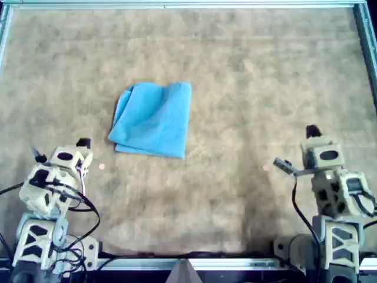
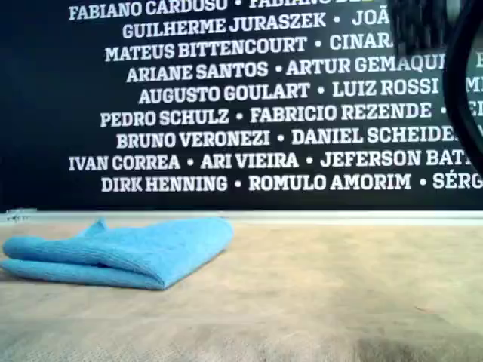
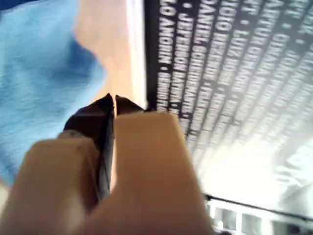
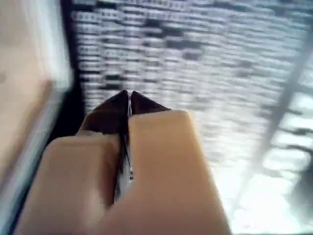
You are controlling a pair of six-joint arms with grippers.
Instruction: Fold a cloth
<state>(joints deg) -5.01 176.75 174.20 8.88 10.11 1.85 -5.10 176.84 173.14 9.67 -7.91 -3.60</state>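
**Cloth Folded, Both Grippers Withdrawn and Empty**

Progress: plain light blue square fabric cloth [image 1: 152, 121] found lying folded into a compact, roughly rectangular stack on the mottled tan matted table surface [image 1: 247, 76]. At least 2 layers visible in the exterior view [image 2: 121, 253], with a rounded fold along the front edge and the upper layer resting flat on the lower. Located left of centre in the overhead view, well apart from both arms. Judged complete or nearly so. Remaining work, if any, limited to squaring up: top-left corner in the overhead view looks slightly rumpled and layer edges not perfectly aligned. Whether a further fold is intended cannot be told.

Grippers: my first gripper [image 3: 115, 104] pressed together, black tips meeting, nothing pinched; cloth visible beyond it, not touching. My second gripper [image 4: 128, 99] likewise pressed together and empty, pointed toward the lettered back wall. Both arms parked near the table's near edge in the overhead view.

Materials and shapes: cloth soft, fine ribbed, towel-like weave, matte, with enough body to hold a plump fold. Table surface fibrous and dull, bordered by a pale metal frame rail [image 1: 177, 5]. Gripper bodies smooth beige plastic with dark pointed tips. Black backdrop [image 2: 226, 98] printed with white names.
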